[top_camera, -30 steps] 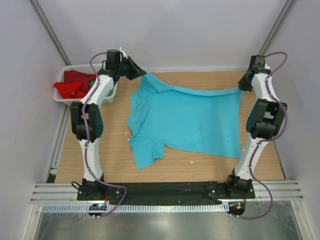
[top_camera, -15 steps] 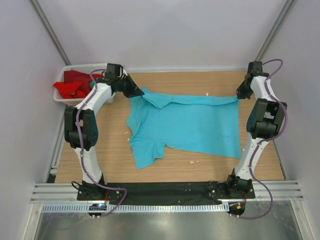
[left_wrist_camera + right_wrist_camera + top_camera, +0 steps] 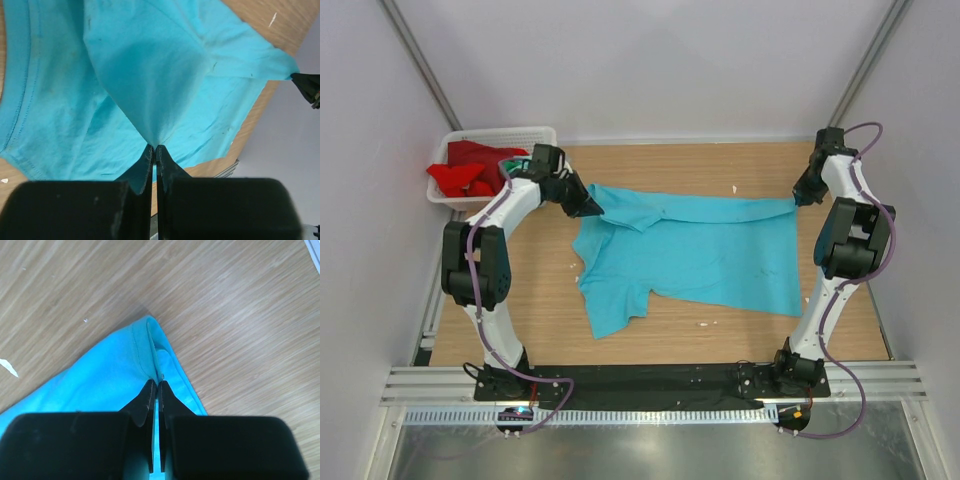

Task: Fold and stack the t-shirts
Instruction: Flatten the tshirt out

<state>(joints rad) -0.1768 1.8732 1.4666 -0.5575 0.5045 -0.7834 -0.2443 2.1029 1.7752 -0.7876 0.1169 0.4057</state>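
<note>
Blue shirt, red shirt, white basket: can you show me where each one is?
blue shirt (image 3: 710, 250), top view, middle of its spread-out body.
red shirt (image 3: 460, 178), top view, bunched cloth inside the basket.
white basket (image 3: 520, 132), top view, its far rim.

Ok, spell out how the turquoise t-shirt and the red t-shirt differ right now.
The turquoise t-shirt lies spread on the table; the red t-shirt sits crumpled in the white basket. The left end effector and right end effector pinch the turquoise t-shirt's far edge; neither holds the red t-shirt. Both are soft cloth, not yet stacked.
</note>
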